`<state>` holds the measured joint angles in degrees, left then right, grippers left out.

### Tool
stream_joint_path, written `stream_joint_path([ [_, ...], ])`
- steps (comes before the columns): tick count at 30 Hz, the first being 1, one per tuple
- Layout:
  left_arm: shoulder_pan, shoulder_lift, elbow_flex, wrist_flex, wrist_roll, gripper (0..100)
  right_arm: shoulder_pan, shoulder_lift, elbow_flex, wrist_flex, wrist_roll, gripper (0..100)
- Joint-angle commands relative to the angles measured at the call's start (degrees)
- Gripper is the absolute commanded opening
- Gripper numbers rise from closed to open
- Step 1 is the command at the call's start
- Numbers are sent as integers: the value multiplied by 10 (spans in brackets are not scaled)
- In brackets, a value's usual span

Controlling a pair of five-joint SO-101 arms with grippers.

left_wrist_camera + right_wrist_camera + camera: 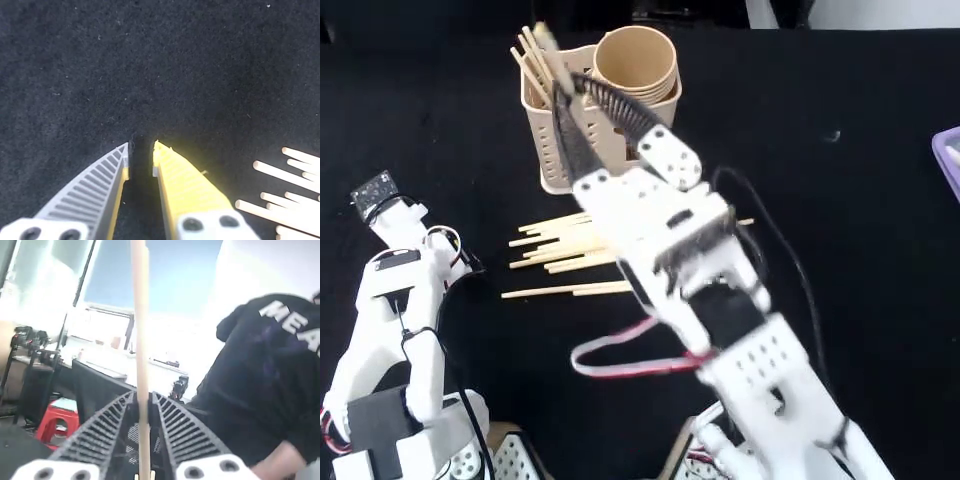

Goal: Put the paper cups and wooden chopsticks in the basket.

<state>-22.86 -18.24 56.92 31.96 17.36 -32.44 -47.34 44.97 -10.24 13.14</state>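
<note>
A beige slotted basket (555,150) stands at the back of the black table, with stacked paper cups (635,60) and a few wooden chopsticks (528,55) in it. My right gripper (565,85) hangs over the basket, shut on one chopstick (140,315) that stands upright between its fingers. Several loose chopsticks (565,255) lie on the table in front of the basket, and their ends (285,200) appear in the left wrist view. My left gripper (140,146) points down at bare table beside them, fingers almost together and holding nothing. The left arm (395,290) sits folded at the left.
A purple object (950,155) pokes in at the right edge. The right arm's body and its red and white cables (620,365) hang over the middle of the table, near the loose chopsticks.
</note>
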Motion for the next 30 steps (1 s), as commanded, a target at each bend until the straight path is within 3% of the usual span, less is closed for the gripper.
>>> stream_joint_path([
  [1,0,-5,-29,3,1,93,45,99,-82,-44,-47,11],
  [12,0,-4,-29,4,1,93,60,345,-283,-42,-55,11],
  [30,0,-5,-28,4,1,93,58,412,-212,-42,-55,31],
])
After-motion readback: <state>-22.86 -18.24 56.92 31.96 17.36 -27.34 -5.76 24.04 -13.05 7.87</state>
